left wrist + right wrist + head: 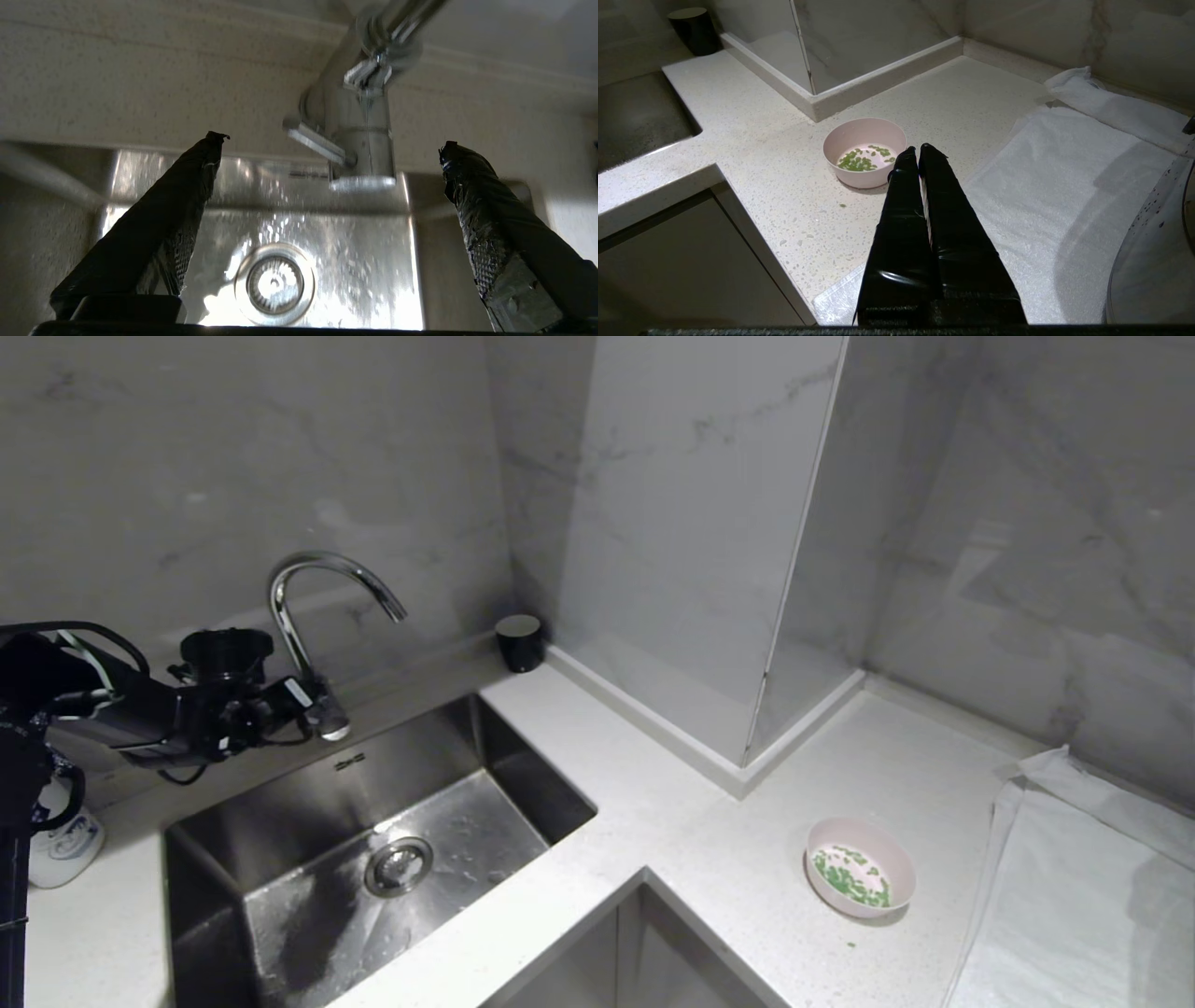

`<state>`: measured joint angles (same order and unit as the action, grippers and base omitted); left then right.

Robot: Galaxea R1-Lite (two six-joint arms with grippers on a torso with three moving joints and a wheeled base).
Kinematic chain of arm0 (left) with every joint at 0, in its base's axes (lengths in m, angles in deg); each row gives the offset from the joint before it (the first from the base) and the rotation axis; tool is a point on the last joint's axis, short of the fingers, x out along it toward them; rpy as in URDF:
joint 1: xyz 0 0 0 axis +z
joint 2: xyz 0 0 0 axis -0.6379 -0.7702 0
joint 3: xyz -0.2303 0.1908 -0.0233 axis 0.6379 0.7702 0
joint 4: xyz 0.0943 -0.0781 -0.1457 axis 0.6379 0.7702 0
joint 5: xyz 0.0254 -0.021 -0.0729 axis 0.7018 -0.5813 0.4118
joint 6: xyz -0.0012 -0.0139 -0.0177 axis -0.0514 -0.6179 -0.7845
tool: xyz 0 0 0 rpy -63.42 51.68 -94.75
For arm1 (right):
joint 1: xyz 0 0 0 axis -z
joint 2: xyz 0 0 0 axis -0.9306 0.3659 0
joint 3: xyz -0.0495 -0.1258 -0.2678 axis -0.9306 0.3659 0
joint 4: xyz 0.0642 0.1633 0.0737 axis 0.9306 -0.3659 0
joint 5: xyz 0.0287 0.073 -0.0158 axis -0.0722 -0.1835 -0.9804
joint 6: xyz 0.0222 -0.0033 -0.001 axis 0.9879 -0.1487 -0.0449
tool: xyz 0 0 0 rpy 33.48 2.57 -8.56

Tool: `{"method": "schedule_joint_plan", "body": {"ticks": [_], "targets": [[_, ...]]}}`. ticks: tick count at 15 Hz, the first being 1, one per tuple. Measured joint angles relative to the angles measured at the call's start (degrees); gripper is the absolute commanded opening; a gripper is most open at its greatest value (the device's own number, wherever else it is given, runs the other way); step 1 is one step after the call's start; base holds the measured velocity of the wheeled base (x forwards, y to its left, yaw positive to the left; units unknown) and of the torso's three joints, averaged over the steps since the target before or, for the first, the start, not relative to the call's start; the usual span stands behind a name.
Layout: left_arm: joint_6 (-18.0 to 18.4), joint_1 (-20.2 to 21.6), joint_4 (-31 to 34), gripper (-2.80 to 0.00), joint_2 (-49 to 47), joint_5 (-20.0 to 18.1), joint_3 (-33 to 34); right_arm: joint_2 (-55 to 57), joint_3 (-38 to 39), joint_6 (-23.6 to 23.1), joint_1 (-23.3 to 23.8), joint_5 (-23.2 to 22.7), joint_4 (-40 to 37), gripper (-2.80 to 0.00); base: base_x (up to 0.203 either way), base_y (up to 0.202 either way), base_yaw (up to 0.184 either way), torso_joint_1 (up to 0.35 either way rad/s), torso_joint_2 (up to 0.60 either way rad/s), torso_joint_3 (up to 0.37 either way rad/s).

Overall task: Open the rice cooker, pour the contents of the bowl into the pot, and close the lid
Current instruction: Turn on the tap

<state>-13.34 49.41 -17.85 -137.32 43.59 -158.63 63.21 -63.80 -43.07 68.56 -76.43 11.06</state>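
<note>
The pale pink bowl (pixel 860 879) stands on the white counter at the right, holding small green pieces mixed with white bits (pixel 851 877). The right wrist view shows the bowl (pixel 865 151) and its green pieces (pixel 859 161) just beyond my right gripper (pixel 919 148), which is shut and empty above a towel. My left gripper (pixel 332 142) is open at the sink's back edge. Its black fingers (pixel 187 205) stand wide on either side of the tap's base (pixel 362 140) without touching it. The left gripper (pixel 303 702) also shows in the head view. Part of the rice cooker shows at the right edge of the right wrist view.
A steel sink (pixel 523 756) with a curved tap (pixel 317 565) fills the left. A black cup (pixel 520 642) stands in the corner by a marble pillar (pixel 691 541). A white towel (pixel 1074 896) covers the counter's right end. One green piece (pixel 842 205) lies loose by the bowl.
</note>
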Motion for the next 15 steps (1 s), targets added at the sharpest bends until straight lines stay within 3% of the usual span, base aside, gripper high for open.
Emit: {"method": "schedule_joint_plan", "body": {"ticks": [7,8,15], "targets": [[-0.09,0.74,0.02,0.00,-3.89,0.91,-2.96,0.00,0.00,-0.01,-0.02,0.00,0.02,-2.80,0.000,0.000,0.000,0.000,0.00,0.000],[-0.20,0.98,0.00,-2.80,-4.45,1.01,-3.80,0.00,0.00,0.00,-0.02,0.00,0.03,-2.80,0.000,0.000,0.000,0.000,0.00,0.000],[-0.26,2.04,0.33,-2.80,-7.30,2.62,-7.90,0.00,0.00,-0.03,-0.02,-0.01,0.03,-2.80,0.000,0.000,0.000,0.000,0.00,0.000]]}}
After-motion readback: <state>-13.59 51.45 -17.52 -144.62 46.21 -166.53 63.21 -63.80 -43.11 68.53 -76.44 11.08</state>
